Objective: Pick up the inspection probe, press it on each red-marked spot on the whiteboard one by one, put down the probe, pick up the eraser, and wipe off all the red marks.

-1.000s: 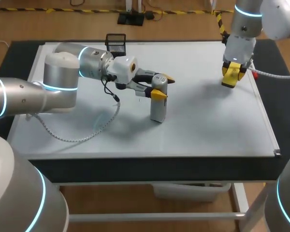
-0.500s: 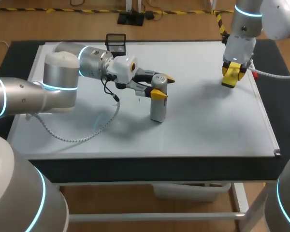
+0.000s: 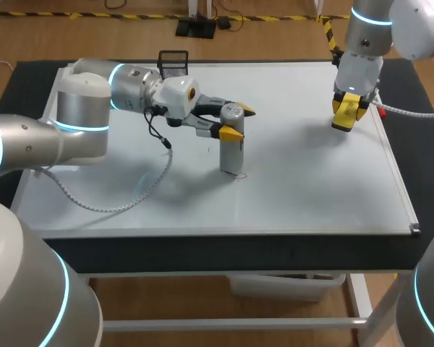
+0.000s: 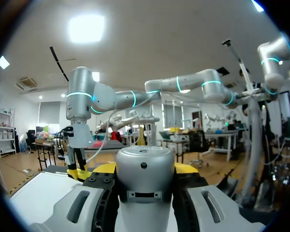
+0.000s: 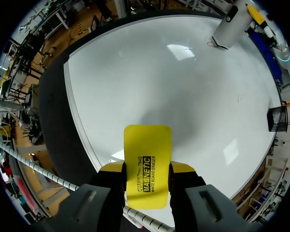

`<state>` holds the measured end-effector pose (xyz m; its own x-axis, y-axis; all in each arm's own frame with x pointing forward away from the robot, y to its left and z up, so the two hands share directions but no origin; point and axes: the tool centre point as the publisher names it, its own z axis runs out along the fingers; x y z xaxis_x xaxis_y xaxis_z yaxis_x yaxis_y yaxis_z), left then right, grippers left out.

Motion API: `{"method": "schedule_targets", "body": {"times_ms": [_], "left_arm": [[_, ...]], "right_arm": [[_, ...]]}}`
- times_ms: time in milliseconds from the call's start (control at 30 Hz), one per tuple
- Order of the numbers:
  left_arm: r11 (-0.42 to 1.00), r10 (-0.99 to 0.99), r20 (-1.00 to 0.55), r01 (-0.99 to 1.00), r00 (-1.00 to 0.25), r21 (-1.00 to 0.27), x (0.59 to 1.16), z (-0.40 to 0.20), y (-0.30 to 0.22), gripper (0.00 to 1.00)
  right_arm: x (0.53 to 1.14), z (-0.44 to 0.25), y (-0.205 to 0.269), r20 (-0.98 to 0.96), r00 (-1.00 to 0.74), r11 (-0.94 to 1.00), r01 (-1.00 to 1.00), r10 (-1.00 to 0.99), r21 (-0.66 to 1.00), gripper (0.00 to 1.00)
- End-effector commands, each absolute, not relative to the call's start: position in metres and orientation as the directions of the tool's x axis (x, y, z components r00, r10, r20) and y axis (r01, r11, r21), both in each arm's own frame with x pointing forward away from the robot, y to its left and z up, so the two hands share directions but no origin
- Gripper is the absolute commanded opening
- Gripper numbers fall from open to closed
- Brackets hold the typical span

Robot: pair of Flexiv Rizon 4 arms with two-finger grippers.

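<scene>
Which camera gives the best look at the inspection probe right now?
The head view: the whole inspection probe stands upright on the whiteboard, with the left claw shut on its top. The left wrist view shows only its grey cap, close up. The right wrist view shows it small, far across the board.

Left gripper closed (held level), right gripper closed and pointing straight down

1 probe, 1 eraser, 1 whiteboard, 1 red mark, 1 mesh basket, 2 arms (L arm, R arm)
</scene>
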<state>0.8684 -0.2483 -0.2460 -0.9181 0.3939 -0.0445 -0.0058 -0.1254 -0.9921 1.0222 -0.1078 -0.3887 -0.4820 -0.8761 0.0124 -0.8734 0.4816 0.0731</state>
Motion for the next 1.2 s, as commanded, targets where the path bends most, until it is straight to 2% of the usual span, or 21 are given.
{"method": "schedule_targets", "body": {"times_ms": [33, 1200], "left_arm": [[-0.118, 0.393, -0.048, 0.001, -0.918, -0.993, 0.877, -0.235, -0.229, 0.00], [-0.109, 0.113, -0.003, -0.009, -0.994, -0.994, 0.986, -0.238, -0.042, 0.00]], "right_arm": [[1.023, -0.388, -0.108, 0.015, -0.480, 0.480, -0.874, -0.877, 0.072, 0.00], [1.023, -0.388, -0.108, 0.015, -0.480, 0.480, -0.874, -0.877, 0.072, 0.00]]}}
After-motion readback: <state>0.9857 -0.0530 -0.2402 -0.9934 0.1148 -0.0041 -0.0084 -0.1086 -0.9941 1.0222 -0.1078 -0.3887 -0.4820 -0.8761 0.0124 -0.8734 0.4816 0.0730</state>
